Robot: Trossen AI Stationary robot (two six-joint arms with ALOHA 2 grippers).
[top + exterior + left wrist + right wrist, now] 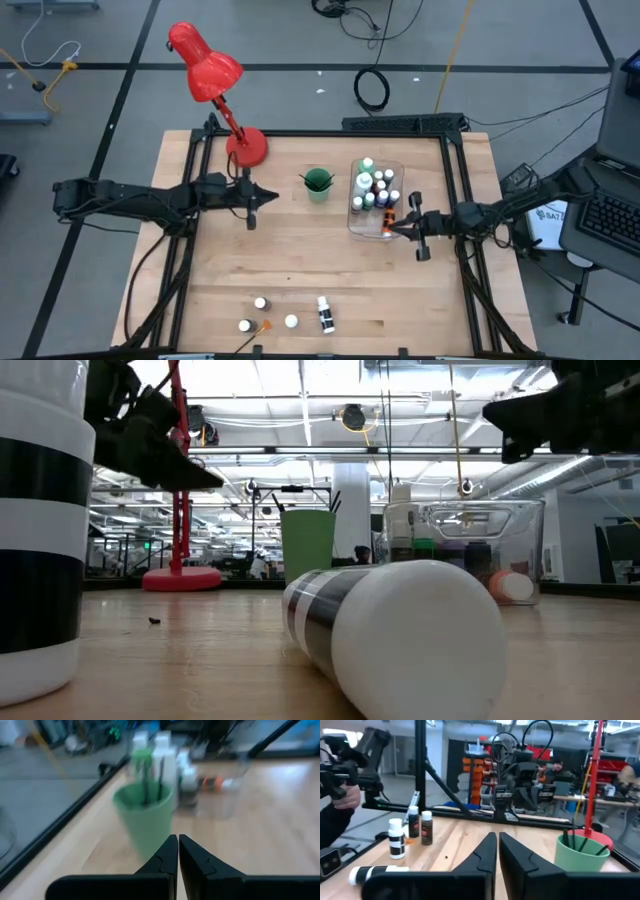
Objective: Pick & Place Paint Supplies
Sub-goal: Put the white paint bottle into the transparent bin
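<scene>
Near the table's (300, 270) front edge, white-capped paint bottles (260, 303) are left, one black-and-white bottle (324, 313) toppled. Both the left end effector (262, 198) and right end effector (392, 228) are clenched, empty.

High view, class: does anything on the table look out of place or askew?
Yes. One black-banded white bottle lies on its side near the table's front edge, beside three small bottles standing upright, far from the clear bin.

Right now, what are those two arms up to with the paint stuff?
Left gripper shut, empty, by the green cup. Right gripper shut, empty, beside the clear bin. Four small bottles left near the front edge. Nothing blocking.
</scene>
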